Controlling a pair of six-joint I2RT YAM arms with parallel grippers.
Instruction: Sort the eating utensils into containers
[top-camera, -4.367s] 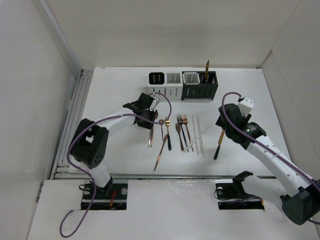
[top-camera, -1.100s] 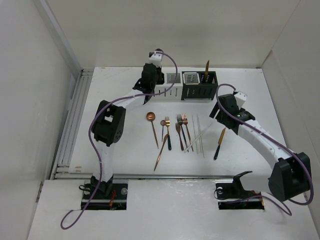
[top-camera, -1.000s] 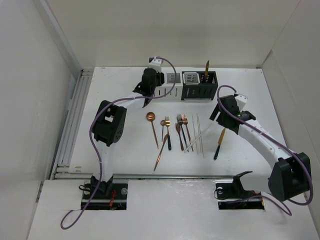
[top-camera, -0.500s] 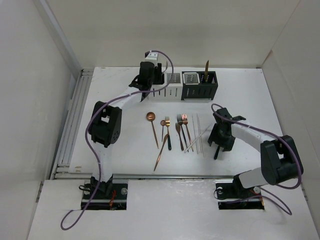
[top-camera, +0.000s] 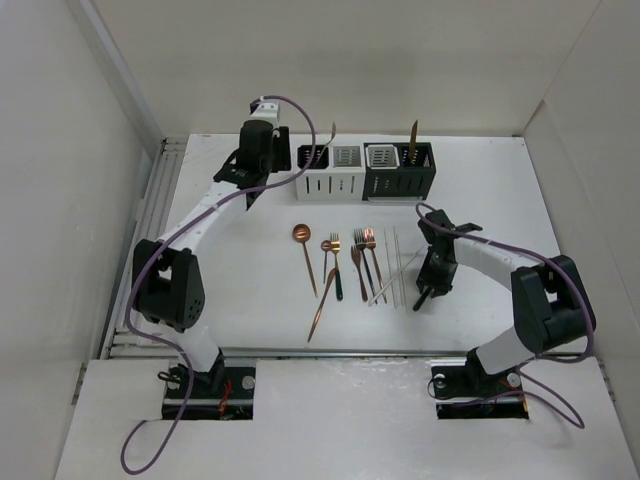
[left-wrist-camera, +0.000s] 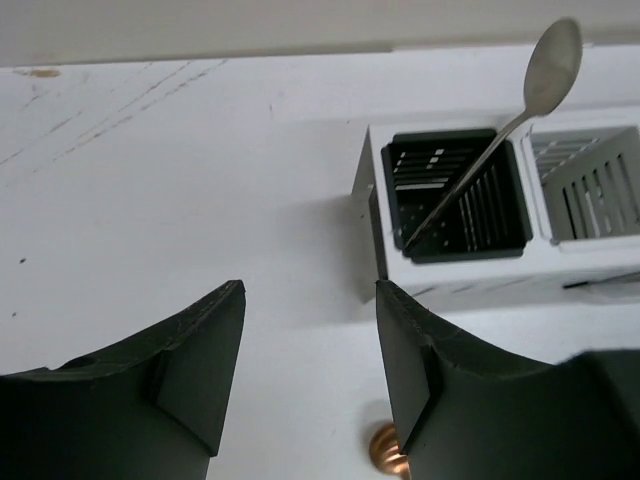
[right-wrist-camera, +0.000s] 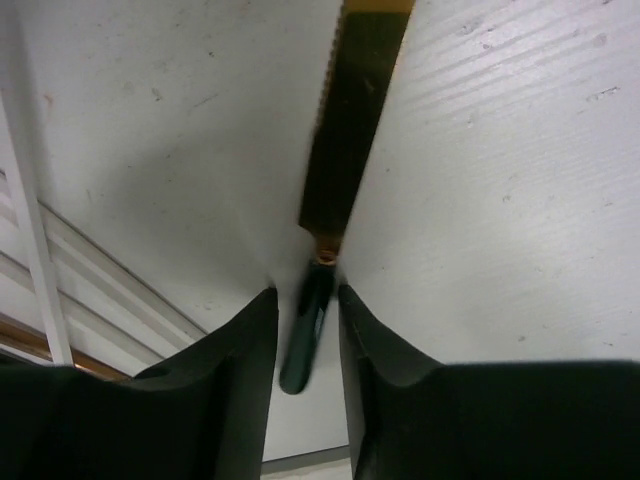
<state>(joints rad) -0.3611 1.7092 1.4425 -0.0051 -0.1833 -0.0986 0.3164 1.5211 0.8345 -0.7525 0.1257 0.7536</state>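
My left gripper (top-camera: 250, 178) (left-wrist-camera: 310, 300) is open and empty, left of the container row. A silver spoon (top-camera: 327, 140) (left-wrist-camera: 500, 125) leans in the leftmost white-sided holder (top-camera: 312, 178) (left-wrist-camera: 455, 270). My right gripper (top-camera: 431, 280) (right-wrist-camera: 308, 300) is low on the table and narrowly open. Its fingers (right-wrist-camera: 235, 380) straddle the dark handle (right-wrist-camera: 305, 340) of a gold-bladed knife (top-camera: 421, 296) (right-wrist-camera: 352, 130), with thin gaps either side. Copper spoons (top-camera: 306, 248), forks (top-camera: 364, 258) and white sticks (top-camera: 397, 265) lie mid-table.
A pale-lined white holder (top-camera: 346, 170) (left-wrist-camera: 590, 180) and two black-sided holders (top-camera: 400, 172) complete the row; a gold knife (top-camera: 413, 137) stands in the rightmost. A copper spoon bowl (left-wrist-camera: 385, 450) shows beneath my left fingers. White walls enclose the table.
My left gripper has pulled back left from the leftmost holder, leaving the spoon standing in it. My right gripper has shifted slightly left and settled around the knife handle.
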